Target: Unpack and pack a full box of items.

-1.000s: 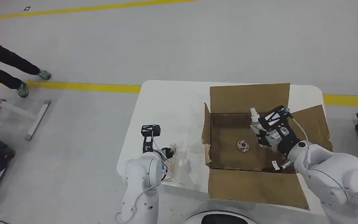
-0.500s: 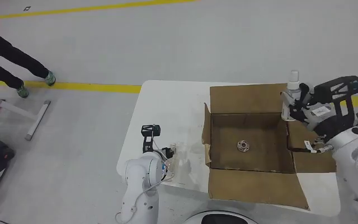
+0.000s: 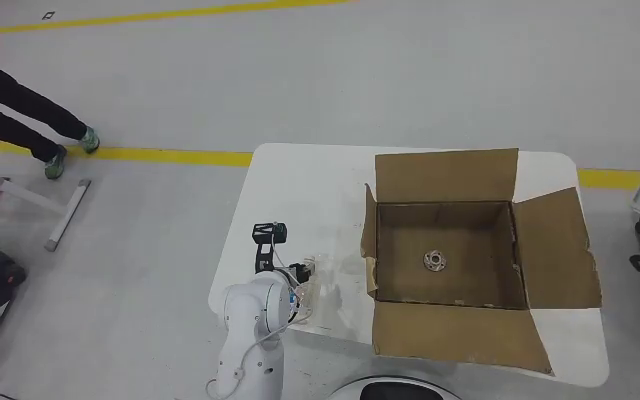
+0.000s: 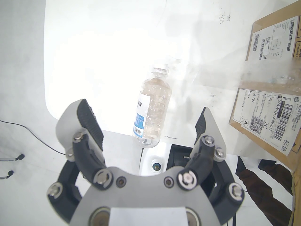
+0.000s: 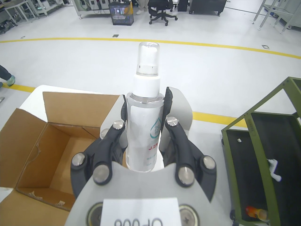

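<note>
The right arm had lifted the spray bottle (image 5: 142, 128) out of the box (image 3: 450, 180) and carried it past the box's far right corner, out beyond the right edge of the desk (image 3: 300, 190). The left arm had not moved, and the bottle (image 4: 152, 104) and the small metal part (image 3: 434, 260) lay where they had been.

The right jaws were closed on the spray bottle, gripping its clear body from both sides, with the bottle upright and its capped nozzle rising above the fingertips. It hung in the air between the box and a green cart (image 5: 256, 123) on the floor. A small white piece (image 5: 274, 169) lay on the cart's black tray.

The left jaws stood wide apart and held nothing, above the bottle and not touching it. The bottle was clear, with a white and blue label. It sat at the desk's near edge, just left of the box, cap pointing toward the far edge.

The box took up the right half of the desk with all four flaps folded outward. The round metal part sat alone near the middle of its floor.
</note>
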Robot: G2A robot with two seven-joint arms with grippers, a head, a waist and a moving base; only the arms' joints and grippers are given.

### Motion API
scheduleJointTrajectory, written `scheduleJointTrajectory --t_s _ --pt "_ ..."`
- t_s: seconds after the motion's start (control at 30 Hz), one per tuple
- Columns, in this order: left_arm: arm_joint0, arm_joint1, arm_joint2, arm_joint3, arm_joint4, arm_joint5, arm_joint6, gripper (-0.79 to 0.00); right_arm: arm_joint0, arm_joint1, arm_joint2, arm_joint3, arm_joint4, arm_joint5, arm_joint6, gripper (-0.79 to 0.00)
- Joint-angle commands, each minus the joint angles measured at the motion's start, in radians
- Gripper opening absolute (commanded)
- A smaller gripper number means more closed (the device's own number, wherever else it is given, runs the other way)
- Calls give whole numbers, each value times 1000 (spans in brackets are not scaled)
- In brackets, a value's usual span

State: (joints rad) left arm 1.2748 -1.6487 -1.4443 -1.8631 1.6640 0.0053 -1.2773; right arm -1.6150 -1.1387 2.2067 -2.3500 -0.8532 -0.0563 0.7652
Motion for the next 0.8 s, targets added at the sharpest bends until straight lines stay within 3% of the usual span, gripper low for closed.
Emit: scheduleJointTrajectory --t_s 0.0,0.5,0.77 --pt "0 0 0 0 0 0 0 0 1 0 -1 0 -2 1 0 -785" --pt "0 0 0 0 0 0 0 0 -50 1 48 31 -45 -27 6 -785" --pt "0 0 0 0 0 0 0 0 -202 -4 79 125 -125 -123 61 -785"
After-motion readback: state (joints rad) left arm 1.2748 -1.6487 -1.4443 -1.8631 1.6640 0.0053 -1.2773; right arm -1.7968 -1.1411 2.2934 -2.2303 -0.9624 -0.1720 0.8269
